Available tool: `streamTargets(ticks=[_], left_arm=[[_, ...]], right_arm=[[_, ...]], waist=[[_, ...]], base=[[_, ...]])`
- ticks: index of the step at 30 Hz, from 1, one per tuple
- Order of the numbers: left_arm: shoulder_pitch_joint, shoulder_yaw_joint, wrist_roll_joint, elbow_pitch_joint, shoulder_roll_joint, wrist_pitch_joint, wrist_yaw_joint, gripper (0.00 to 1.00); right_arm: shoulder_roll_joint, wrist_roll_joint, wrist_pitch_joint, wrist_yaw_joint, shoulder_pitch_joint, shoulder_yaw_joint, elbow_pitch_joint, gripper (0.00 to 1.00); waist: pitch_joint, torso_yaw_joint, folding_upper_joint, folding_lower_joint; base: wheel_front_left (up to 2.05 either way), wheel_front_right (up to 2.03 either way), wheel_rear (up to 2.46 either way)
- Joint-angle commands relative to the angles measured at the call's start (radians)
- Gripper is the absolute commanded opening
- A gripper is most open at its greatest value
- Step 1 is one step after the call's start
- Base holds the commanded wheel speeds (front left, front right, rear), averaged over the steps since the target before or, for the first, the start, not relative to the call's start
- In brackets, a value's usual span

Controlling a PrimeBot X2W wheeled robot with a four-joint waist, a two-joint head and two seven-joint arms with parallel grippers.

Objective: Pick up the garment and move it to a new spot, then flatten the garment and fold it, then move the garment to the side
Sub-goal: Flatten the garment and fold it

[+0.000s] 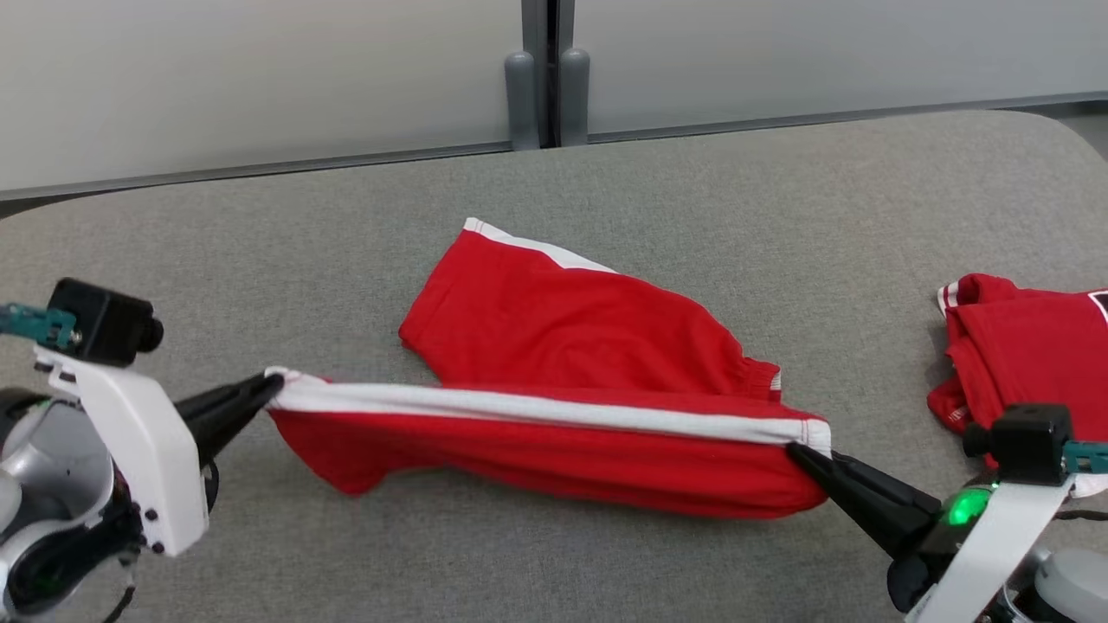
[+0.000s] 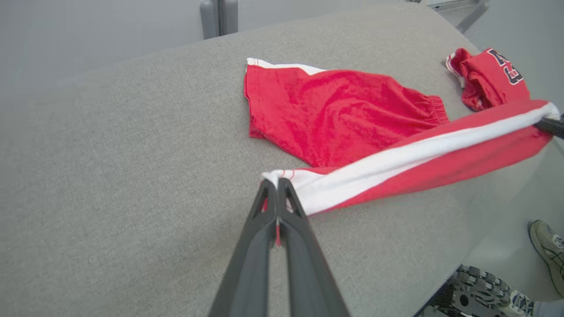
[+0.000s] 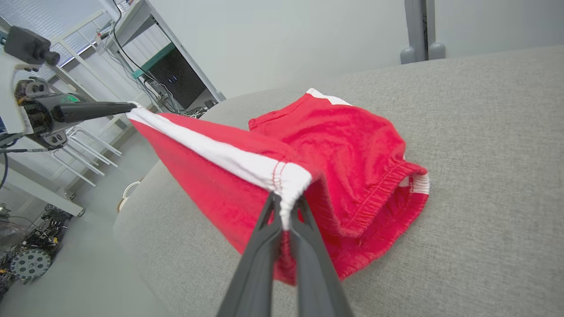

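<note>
Closest to you, your left gripper [image 1: 270, 388] is pinched tight on the hem end of the white stripe on the shorts [image 1: 554, 337], and your right gripper [image 1: 801, 452] is pinched on the waistband end. Between them the near leg hangs taut above the table [image 1: 260, 225], its long axis running left to right, one arm at each end. The other leg lies flat just beyond, angled toward the far left. I judge the fold turns on carrying that taut edge away from you over the flat leg, with both ends level. The table top is grey and felt-like, with bare room to the left and far side. A bunched red shirt [image 1: 1021, 346] lies at the right edge. A pale wall [image 1: 260, 69] stands behind, and a person's shoe [image 2: 548, 251] shows on the floor beside the table.
</note>
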Motion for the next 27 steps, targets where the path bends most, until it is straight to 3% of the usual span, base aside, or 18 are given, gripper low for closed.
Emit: streamTargets(ticks=[1, 11, 18, 27], left_arm=[[-0.033, 0.007, 0.016, 0.029, -0.02, 0.001, -0.012, 0.0], [-0.284, 0.021, 0.125, 0.424, -0.186, -0.031, -0.13, 0.0], [-0.409, 0.015, 0.166, 0.594, -0.242, -0.022, -0.193, 0.0], [-0.543, -0.012, 0.21, 0.74, -0.306, 0.006, -0.239, 0.0]], right_arm=[[0.013, -0.003, -0.008, 0.0, 0.006, -0.018, 0.015, 0.0], [0.196, -0.072, -0.02, 0.0, -0.008, -0.167, 0.12, 0.0], [0.299, -0.134, -0.02, 0.0, -0.002, -0.273, 0.134, 0.0], [0.365, -0.174, -0.02, 0.0, -0.038, -0.294, 0.161, 0.0]], waist=[[0.027, -0.022, -0.0001, 0.0001], [0.179, -0.13, -0.0001, 0.0001], [0.267, -0.193, -0.0001, 0.0001], [0.345, -0.251, -0.0001, 0.0001]], base=[[0.0, 0.0, 0.0], [0.0, 0.0, 0.0], [0.0, 0.0, 0.0], [0.0, 0.0, 0.0]])
